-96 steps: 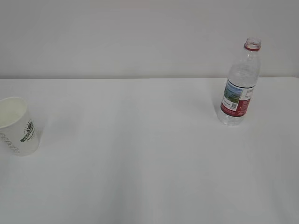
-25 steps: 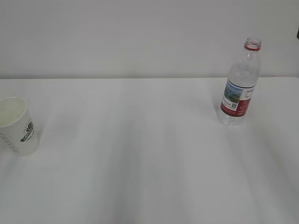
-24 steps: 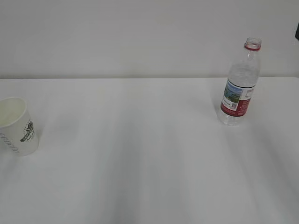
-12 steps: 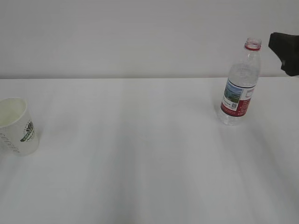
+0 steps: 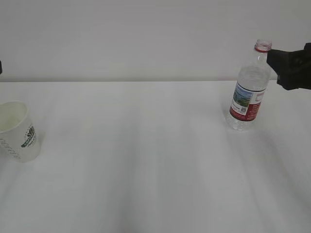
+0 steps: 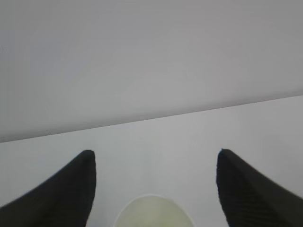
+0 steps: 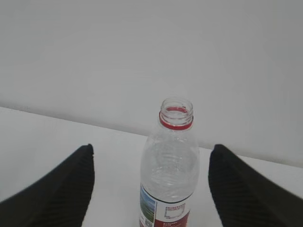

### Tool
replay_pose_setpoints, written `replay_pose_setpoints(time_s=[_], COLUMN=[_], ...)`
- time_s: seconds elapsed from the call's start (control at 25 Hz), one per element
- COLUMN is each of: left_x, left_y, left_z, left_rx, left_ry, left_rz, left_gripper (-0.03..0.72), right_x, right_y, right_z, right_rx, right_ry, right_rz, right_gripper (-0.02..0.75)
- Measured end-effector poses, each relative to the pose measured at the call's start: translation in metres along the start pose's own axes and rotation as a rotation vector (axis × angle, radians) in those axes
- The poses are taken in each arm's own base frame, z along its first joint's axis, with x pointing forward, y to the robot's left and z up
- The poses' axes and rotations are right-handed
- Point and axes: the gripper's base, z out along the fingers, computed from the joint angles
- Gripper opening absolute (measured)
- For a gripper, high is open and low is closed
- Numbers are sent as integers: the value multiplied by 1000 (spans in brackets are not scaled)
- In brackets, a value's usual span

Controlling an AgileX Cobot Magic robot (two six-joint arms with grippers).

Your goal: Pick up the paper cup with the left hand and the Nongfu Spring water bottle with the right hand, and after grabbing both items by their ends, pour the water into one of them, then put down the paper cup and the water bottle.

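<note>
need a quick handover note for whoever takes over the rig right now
Left pincer: open, empty, lined up over the paper cup, which stands upright at the table's left edge.
Right pincer: open, empty, at neck height beside the Nongfu Spring water bottle, not touching it. Bottle upright at far right, cap off.
Done: both arms brought close to their items.
Left: grasp cup and bottle, lift, pour, set both down.

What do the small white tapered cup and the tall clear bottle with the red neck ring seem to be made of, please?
Small white tapered cup: probably matte paper, opaque with a printed logo. Tall clear bottle: likely thin glossy plastic, see-through and ridged.
</note>
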Motion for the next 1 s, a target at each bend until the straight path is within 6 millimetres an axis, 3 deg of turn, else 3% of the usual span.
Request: replay_pose_setpoints(time_s=[0.28, 0.64, 1.0], left_x=[7, 50, 64], left_y=[4, 3, 2], left_z=[4, -8, -15], left_rx=[-15, -38, -41], left_ry=[7, 8, -10], left_rz=[-6, -83, -96], left_gripper=[579, 579, 579], right_x=[4, 10, 17], right_y=[0, 1, 1], right_z=[5, 11, 13], right_rx=[-2, -5, -7], right_ry=[7, 29, 88], right_rz=[1, 2, 2], right_gripper=[568, 568, 568])
